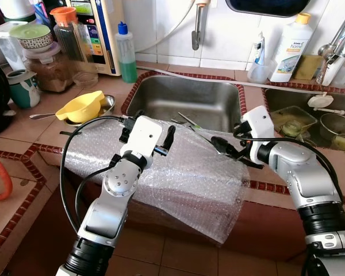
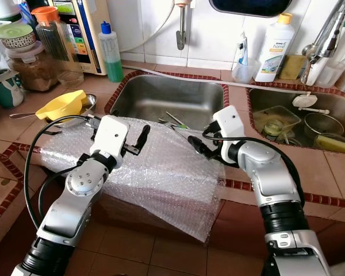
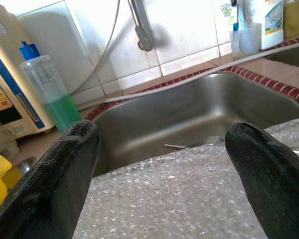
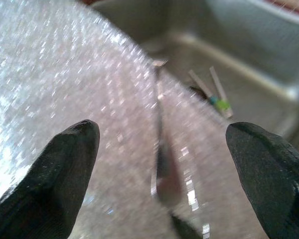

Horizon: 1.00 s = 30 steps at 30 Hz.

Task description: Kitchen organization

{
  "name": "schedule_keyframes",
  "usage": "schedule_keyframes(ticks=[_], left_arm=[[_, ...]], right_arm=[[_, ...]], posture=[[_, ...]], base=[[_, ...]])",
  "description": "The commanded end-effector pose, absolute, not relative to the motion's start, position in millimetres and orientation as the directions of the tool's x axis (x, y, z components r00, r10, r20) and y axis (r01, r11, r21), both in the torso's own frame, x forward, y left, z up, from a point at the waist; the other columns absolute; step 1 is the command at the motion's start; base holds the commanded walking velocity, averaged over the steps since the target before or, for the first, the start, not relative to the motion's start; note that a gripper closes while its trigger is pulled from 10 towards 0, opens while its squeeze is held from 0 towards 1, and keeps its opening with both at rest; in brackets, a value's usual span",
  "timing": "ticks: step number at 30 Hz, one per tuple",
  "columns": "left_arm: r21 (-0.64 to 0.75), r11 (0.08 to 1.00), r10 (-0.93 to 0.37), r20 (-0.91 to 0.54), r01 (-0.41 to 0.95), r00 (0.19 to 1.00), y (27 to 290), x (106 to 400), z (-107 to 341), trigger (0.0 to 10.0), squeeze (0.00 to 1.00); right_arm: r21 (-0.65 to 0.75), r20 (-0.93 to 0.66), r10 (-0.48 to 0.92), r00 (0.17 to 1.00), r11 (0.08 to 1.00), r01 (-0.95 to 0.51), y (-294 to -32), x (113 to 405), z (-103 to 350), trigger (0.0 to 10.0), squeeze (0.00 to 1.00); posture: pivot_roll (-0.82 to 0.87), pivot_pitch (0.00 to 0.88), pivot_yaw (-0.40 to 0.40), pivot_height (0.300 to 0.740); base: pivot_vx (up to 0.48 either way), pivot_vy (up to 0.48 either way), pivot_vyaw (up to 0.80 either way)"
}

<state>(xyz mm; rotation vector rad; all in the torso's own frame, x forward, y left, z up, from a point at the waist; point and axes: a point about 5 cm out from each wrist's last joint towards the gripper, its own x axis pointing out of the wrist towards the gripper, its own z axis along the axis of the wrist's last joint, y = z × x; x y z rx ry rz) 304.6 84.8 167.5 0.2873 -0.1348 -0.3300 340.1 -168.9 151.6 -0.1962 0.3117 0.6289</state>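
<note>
**Bubble wrap over the sink edge, both end effectors spread**

Bubble wrap lies draped across the tiled surface and hangs down its front, its far edge reaching the rim of the steel sink. The left end effector hovers just above the sheet near its left part, its two black fingers wide apart and holding nothing. The right end effector sits low over the sheet's right part, fingers likewise spread and empty; between them a metal utensil lies on the wrap, pointing toward the basin. A fork rests on the sink floor, with a couple of green-tipped sticks nearby. To the left, a yellow funnel sits in a metal bowl, and a bottle of green liquid stands against the wall.
</note>
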Motion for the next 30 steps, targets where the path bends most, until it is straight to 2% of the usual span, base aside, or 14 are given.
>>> schedule_keyframes(ticks=[1,4,5,6,7,9,10,11,13,16,24,25,26,30], left_arm=[[0.295,0.911,-0.326,0.086,0.289,0.941,85,306,167,10.0,0.00],[0.293,0.912,-0.324,0.084,0.288,0.942,85,304,166,10.0,0.00],[0.292,0.912,-0.323,0.083,0.287,0.943,86,304,165,10.0,0.00],[0.292,0.913,-0.322,0.082,0.286,0.943,86,304,165,10.0,0.00],[0.292,0.913,-0.320,0.083,0.284,0.944,87,304,165,10.0,0.00],[0.293,0.914,-0.318,0.083,0.282,0.944,88,305,166,10.0,0.00],[0.293,0.914,-0.317,0.084,0.281,0.945,88,305,166,10.0,0.00],[0.293,0.914,-0.316,0.084,0.280,0.945,88,304,167,10.0,0.00],[0.294,0.914,-0.315,0.085,0.279,0.945,89,304,167,10.0,0.00],[0.297,0.914,-0.313,0.082,0.277,0.946,90,303,166,10.0,0.00],[0.298,0.913,-0.313,0.076,0.278,0.947,91,300,165,10.0,0.00],[0.298,0.913,-0.313,0.076,0.278,0.947,91,300,166,10.0,0.00],[0.299,0.913,-0.314,0.074,0.279,0.947,92,300,166,10.0,0.00],[0.299,0.913,-0.314,0.074,0.279,0.947,92,300,166,10.0,0.00]], right_arm=[[-0.075,-0.354,0.558,0.750,0.783,-0.618,-167,338,150,9.5,0.00],[-0.059,-0.368,0.561,0.741,0.782,-0.621,-164,338,142,7.7,0.00],[-0.057,-0.370,0.561,0.741,0.782,-0.620,-163,339,141,1.3,0.00],[-0.055,-0.372,0.559,0.741,0.783,-0.619,-162,340,140,0.0,0.00],[-0.058,-0.374,0.549,0.748,0.791,-0.610,-160,342,138,3.3,0.00],[-0.055,-0.367,0.546,0.753,0.796,-0.603,-158,344,137,3.3,0.00],[-0.050,-0.362,0.546,0.756,0.798,-0.600,-158,345,137,2.7,0.00],[-0.043,-0.360,0.542,0.760,0.804,-0.594,-157,346,137,0.6,0.00],[-0.039,-0.360,0.538,0.762,0.808,-0.588,-156,347,136,0.0,0.00],[-0.026,-0.360,0.528,0.769,0.818,-0.574,-154,349,132,0.0,0.00],[0.025,-0.348,0.515,0.783,0.840,-0.542,-151,355,126,2.1,0.00],[0.027,-0.349,0.515,0.783,0.841,-0.541,-151,355,126,2.1,0.00],[0.029,-0.349,0.515,0.783,0.841,-0.541,-151,355,125,0.2,0.00],[0.029,-0.348,0.516,0.783,0.841,-0.540,-151,356,124,0.2,0.00]], posture=[[0.01,0.004,-0.002,0.740],[0.02,0.008,-0.005,0.740],[0.02,0.008,-0.005,0.740],[0.02,0.008,-0.005,0.740],[0.02,0.009,-0.005,0.740],[0.02,0.009,-0.005,0.740],[0.03,0.011,-0.005,0.740],[0.03,0.011,-0.004,0.740],[0.03,0.013,-0.004,0.740],[0.04,0.017,-0.005,0.740],[0.05,0.021,-0.002,0.740],[0.05,0.022,-0.002,0.740],[0.05,0.023,-0.001,0.740],[0.06,0.023,-0.001,0.740]], base=[[0.000,0.000,0.00],[0.000,0.000,0.00],[0.000,0.000,0.00],[0.000,0.000,0.00],[0.000,0.000,0.00],[0.000,0.000,0.00],[0.000,0.000,0.00],[0.000,0.000,0.00],[0.000,0.000,0.00],[0.000,0.000,0.00],[0.000,0.000,0.00],[0.000,0.000,0.00],[0.000,0.000,0.00],[0.000,0.000,0.00]])
